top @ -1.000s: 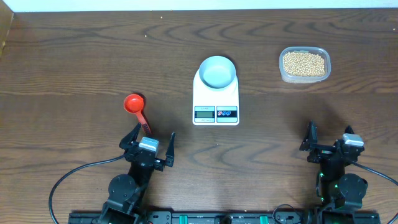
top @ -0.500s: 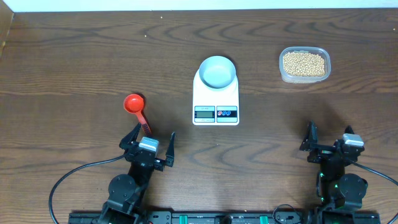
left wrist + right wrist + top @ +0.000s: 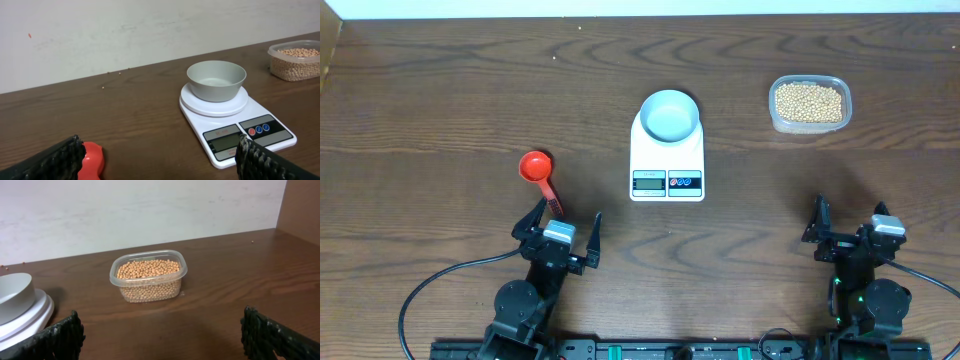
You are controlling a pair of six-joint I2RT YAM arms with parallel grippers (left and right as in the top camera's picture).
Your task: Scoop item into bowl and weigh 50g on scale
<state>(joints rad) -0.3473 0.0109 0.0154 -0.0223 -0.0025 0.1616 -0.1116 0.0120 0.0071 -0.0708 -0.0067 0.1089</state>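
The white scale (image 3: 667, 158) sits mid-table with the white bowl (image 3: 669, 114) on it; both also show in the left wrist view, scale (image 3: 235, 117) and bowl (image 3: 216, 80). The bowl looks empty. The tan beans (image 3: 808, 101) fill a clear tub (image 3: 775, 115) at the back right, also in the right wrist view (image 3: 148, 270). A red scoop (image 3: 536, 168) lies left of the scale. My left gripper (image 3: 560, 226) is open, just in front of the scoop. My right gripper (image 3: 848, 222) is open and empty at the front right.
The scoop's red edge (image 3: 93, 157) shows by my left finger. The scale's edge (image 3: 25, 312) shows at the left of the right wrist view. A wooden side wall (image 3: 302, 205) stands at the right. A white wall runs along the table's back.
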